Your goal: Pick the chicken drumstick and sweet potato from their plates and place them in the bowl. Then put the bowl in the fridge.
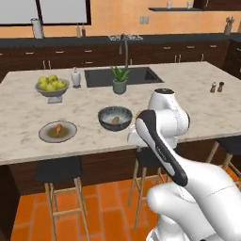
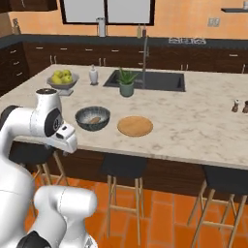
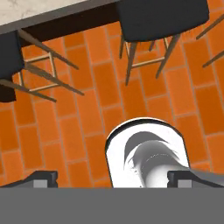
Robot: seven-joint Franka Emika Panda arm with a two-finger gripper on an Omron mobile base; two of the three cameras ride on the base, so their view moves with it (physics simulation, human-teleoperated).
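Observation:
The dark grey-blue bowl (image 1: 115,117) (image 2: 92,118) stands near the island's front edge with the tan-brown chicken drumstick (image 1: 115,120) (image 2: 95,120) lying inside it. To its left, the grey plate (image 1: 47,135) holds the orange sweet potato (image 1: 58,128). On the bowl's other side lies the bare light wood plate (image 2: 135,126). My arm is folded in front of the counter, with the hand held low and pointing down at the orange tile floor. The gripper (image 3: 113,178) is open, its fingertips (image 3: 43,177) wide apart with nothing between them. The fridge is out of view.
A pedestal bowl of yellow fruit (image 1: 52,87) (image 2: 63,79), a white bottle (image 1: 76,77), a potted plant (image 1: 119,80) and the sink (image 1: 141,75) sit farther back. Small shakers (image 1: 217,87) stand at the right. Black stools (image 1: 59,172) (image 3: 162,17) stand under the counter edge.

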